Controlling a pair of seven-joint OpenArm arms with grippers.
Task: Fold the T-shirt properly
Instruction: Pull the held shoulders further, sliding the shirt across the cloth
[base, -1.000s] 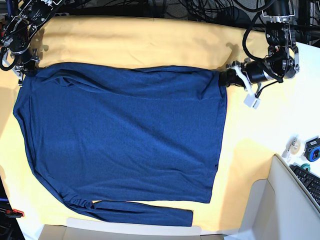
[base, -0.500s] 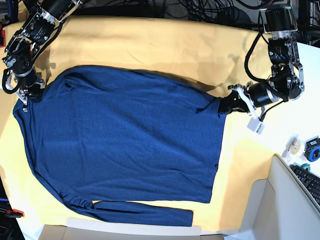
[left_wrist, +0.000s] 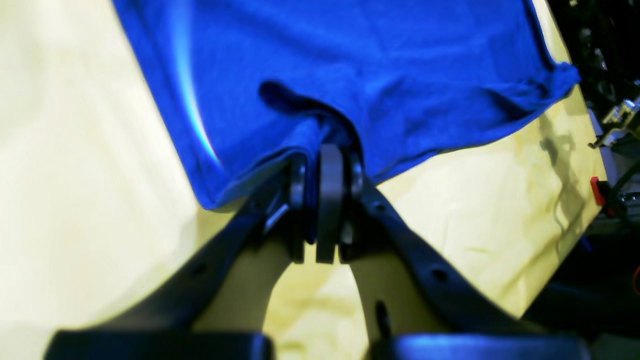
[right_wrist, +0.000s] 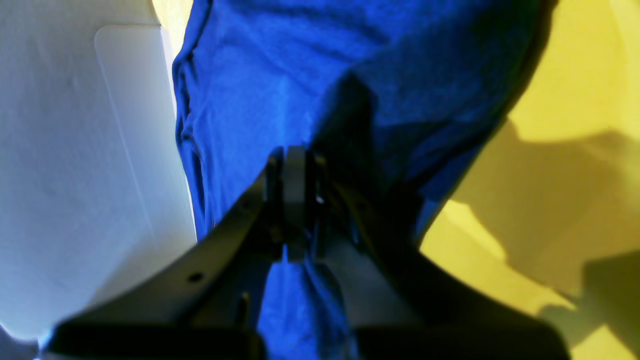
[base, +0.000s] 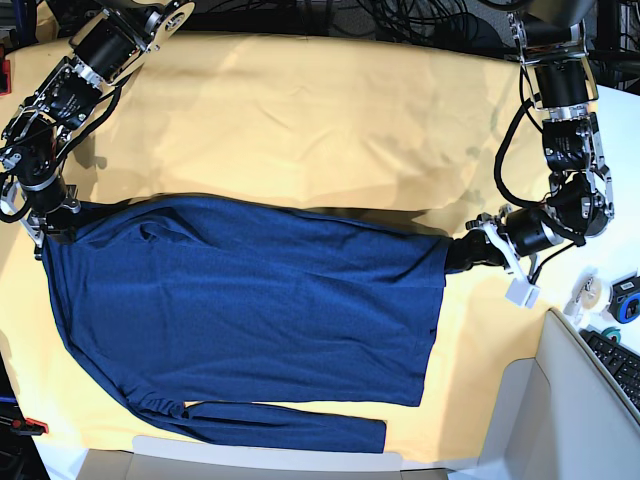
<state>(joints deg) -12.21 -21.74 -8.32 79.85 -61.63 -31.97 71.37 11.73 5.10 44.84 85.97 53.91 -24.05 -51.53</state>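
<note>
T-shirt (base: 250, 310) held mid-fold on the yellow-clothed surface (base: 300, 110), its far edge lifted.
Each far corner is pinched by a claw pressed together on the fabric: left claw (base: 462, 255), right claw (base: 45, 225). The edge is best carried evenly toward the near hem, both corners level, then laid flat. No writing or brand can be read.

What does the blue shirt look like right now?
The T-shirt is dark navy, plain soft knit with long sleeves. It lies mostly flat on the yellow table cloth, one sleeve stretched along its near edge. Its far edge is lifted and folding over, pinched by the shut left gripper and the shut right gripper.
</note>
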